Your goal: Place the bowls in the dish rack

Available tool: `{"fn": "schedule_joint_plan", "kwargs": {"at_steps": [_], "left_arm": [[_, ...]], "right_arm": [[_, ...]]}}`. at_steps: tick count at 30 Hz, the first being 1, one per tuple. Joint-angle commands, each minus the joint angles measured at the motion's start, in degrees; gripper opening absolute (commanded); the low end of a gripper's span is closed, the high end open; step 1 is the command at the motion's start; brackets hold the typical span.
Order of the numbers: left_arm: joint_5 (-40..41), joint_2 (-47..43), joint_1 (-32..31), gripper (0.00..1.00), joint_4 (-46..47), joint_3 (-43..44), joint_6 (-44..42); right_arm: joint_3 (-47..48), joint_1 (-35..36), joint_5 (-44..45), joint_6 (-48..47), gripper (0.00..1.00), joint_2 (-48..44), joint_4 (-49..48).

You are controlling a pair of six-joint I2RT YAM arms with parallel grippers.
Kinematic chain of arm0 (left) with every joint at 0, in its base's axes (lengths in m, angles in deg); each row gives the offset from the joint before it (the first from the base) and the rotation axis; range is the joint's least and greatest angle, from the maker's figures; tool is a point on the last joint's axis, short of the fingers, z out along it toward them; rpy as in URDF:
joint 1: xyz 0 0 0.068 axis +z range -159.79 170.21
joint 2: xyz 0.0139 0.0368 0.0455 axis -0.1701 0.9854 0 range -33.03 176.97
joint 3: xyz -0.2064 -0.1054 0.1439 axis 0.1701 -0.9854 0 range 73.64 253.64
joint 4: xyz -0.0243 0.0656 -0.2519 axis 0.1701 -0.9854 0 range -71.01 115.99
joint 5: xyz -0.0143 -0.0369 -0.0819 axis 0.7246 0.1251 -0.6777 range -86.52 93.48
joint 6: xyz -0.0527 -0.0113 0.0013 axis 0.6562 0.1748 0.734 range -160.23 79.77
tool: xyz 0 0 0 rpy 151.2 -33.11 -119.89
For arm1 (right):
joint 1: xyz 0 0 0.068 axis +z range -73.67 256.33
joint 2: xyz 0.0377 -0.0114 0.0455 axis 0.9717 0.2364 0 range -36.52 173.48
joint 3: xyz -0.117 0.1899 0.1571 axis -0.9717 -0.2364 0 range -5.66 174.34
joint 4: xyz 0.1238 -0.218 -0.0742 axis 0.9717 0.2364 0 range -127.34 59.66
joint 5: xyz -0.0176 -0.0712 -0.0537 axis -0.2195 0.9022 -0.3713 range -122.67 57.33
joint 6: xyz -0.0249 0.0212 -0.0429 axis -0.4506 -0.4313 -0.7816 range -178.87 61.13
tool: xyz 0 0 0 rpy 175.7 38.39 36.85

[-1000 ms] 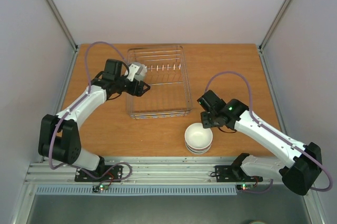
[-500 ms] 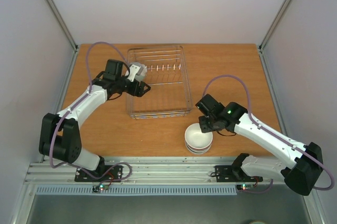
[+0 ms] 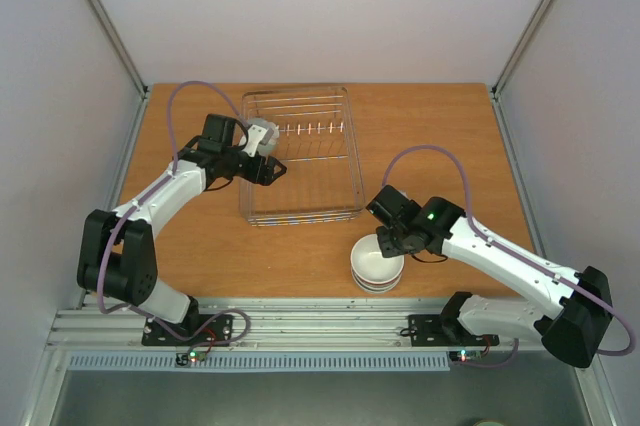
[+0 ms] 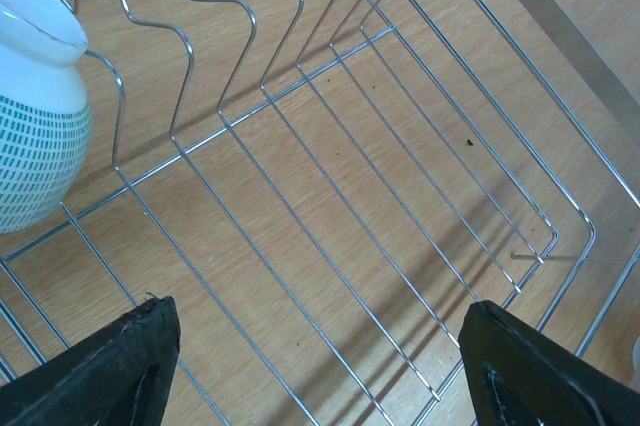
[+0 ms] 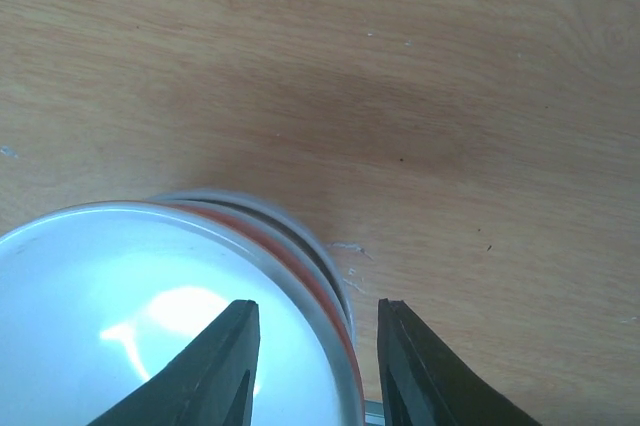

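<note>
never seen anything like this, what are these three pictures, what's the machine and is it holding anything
These are two robot arms bolted to a wooden table. The wide picture looks down from above and behind them. The other two come from a camera on each wrist, so the dark prongs at the bottom are that arm's own tool. On the table sit a wire dish rack and a stack of bowls. One patterned bowl sits in the rack. The left tool hovers open over the rack, holding nothing. The right tool straddles the rim of the top white bowl, one prong inside, one outside, not visibly pinching it yet.
</note>
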Motion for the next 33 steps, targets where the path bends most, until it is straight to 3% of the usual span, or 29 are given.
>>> {"fn": "schedule_joint_plan", "kwargs": {"at_steps": [1,10,20,33], "left_arm": [[0.1,-0.1,-0.2,0.77,0.7,1.3,-0.3],[0.4,0.0,-0.2,0.77,0.8,1.3,-0.3],[0.7,0.0,-0.2,0.77,0.8,1.4,-0.3],[0.6,0.0,-0.3,0.77,0.8,1.3,-0.4]], "right_arm": [[-0.4,0.6,1.2,1.5,0.35,0.9,0.5],[-1.4,0.7,0.2,1.3,0.30,1.3,-0.5],[-1.1,0.7,0.1,1.1,0.01,1.4,-0.1],[2.2,1.7,2.9,2.4,0.01,-1.9,4.2]]}}
